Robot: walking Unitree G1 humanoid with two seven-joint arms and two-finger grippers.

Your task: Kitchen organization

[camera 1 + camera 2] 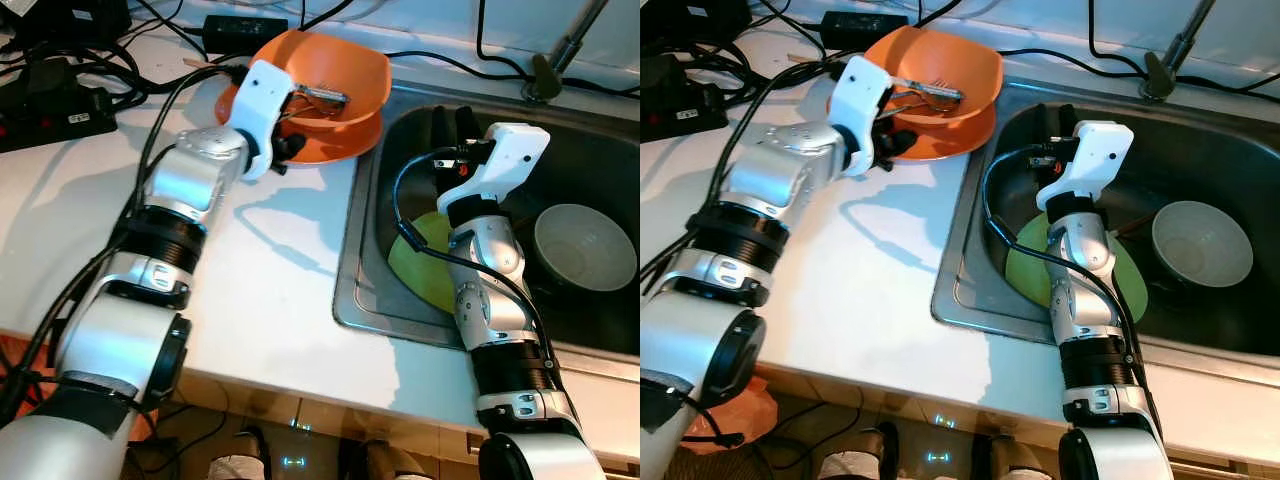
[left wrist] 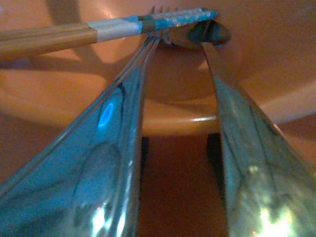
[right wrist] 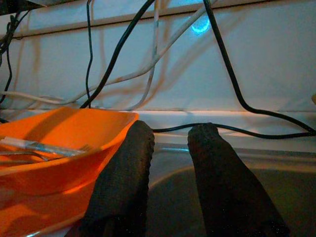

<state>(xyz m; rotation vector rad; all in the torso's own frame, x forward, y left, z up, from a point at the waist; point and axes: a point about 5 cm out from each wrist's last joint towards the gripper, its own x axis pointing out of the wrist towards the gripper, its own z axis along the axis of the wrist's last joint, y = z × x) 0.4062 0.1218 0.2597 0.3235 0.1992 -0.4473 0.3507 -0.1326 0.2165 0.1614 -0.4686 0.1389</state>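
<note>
Open at the orange bowl [image 1: 335,85]: left gripper [image 1: 290,135] sits at the bowl's near rim on the white counter [image 1: 270,290], its fingers apart, pinching nothing, below the handles of a metal fork [image 2: 123,123] and spoon [image 2: 237,128], seen close in the left wrist view. Utensil heads rest inside the bowl, beside a pair of wooden chopsticks [image 2: 64,37] with a blue-and-white patterned band. Bowl stands on an orange plate [image 1: 330,145], just beside the steel sink [image 1: 365,260], at the back of the counter.

Right gripper [image 1: 452,125] hangs over the sink's back left corner, its two black fingers [image 3: 123,177] spread a little apart, pinching nothing, pointing toward the back wall. Orange bowl with the cutlery lies just to its side in the right wrist view.

In the sink: a green plate [image 1: 425,265] leaning under the right forearm, and a grey bowl [image 1: 582,245] upright further right, apart from the plate. Faucet base [image 1: 540,80] behind the sink.

Black power adapters [image 1: 55,100] and cables [image 1: 150,60] on the counter's far left; the adapter label has small white print, too small to read. No readable brand anywhere.
</note>
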